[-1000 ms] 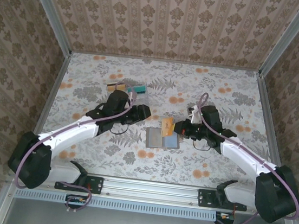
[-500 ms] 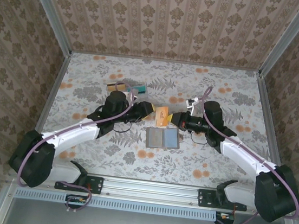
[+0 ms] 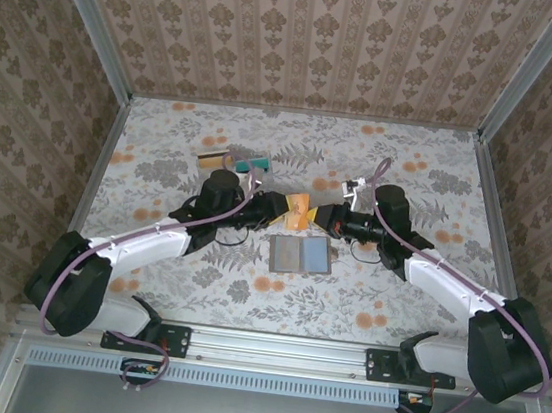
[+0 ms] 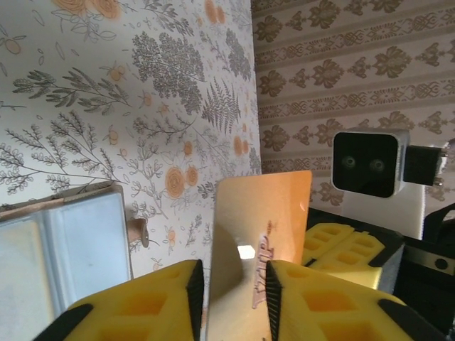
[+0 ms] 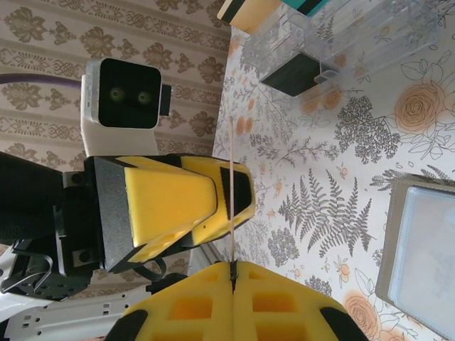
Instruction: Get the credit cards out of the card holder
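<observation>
Two arms reach in from the near edge of the flowered table (image 3: pixel 415 304) and meet over its middle. Nearest to me lies the card holder (image 3: pixel 300 256), opened flat on the cloth with its bluish-grey panels facing up (a small tab sticks out from one edge). Nothing is touching it; both claws hang just beyond it, off the table.

Between those claws stands an orange card (image 3: pixel 301 210), held up in the air above the far edge of the holder. The right gripper (image 5: pixel 232 273) has its yellow fingers pressed tight together on one end of the card, which rises from between them edge-on as a thin line. The left gripper (image 4: pixel 234 284) comes at the other end: its yellow fingers sit on either side of the card, close in, though from where I stand I can't tell whether they have actually bitten on it or only straddle it.

Farther back, towards the far left of the table, sits a clear plastic tray (image 3: pixel 255 171) with a dark flat piece (image 5: pixel 298 73) lying in it. A tan card (image 3: pixel 212 157) rests just beside the tray, well apart from the holder.
</observation>
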### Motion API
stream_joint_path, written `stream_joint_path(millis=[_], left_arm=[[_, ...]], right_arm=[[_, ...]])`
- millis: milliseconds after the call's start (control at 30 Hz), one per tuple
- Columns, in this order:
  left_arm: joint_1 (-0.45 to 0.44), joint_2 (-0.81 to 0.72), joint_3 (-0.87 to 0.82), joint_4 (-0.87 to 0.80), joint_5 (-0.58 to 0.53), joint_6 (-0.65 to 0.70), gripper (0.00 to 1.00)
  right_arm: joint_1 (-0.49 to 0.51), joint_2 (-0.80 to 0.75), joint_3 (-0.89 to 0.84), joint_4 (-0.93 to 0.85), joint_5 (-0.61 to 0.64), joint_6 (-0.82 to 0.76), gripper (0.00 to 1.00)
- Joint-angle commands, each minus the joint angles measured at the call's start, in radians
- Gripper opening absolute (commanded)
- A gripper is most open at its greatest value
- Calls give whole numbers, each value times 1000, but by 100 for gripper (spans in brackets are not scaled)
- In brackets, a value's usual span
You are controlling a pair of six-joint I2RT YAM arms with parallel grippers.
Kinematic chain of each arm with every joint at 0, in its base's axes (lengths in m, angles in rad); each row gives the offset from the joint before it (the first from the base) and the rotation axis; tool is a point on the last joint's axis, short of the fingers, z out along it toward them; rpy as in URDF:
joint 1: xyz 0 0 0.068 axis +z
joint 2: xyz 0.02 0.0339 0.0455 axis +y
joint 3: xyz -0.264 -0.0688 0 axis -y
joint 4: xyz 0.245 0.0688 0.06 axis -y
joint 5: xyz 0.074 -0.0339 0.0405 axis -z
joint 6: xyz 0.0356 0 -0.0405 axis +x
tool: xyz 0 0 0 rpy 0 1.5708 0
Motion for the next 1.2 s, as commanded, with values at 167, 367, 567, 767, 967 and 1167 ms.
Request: stream_joint_path(millis=[167,367,567,767,967,1167], left_arm=[[-10,-37,0,49,20,7,16],[-11,-62,12,-7,10,34,0],[16,-101,48,-173,13,131,0],[31,-127,235,-649,-103,473,0],[32,-146,348,-876,-288,836,0],[41,-208,378,-952,-439,1243,0]], right_arm=[[-5,20,3,26,-19,-1,0],[-7,15,-1,-32,3,-39,37],[-22,-20,12,-155,40,-109,80],[-29,-81,54,-312,102,-204,100],[-29,-125,92,-401,160,-259,100],[-28,-150,120,-436,176,-284,100]])
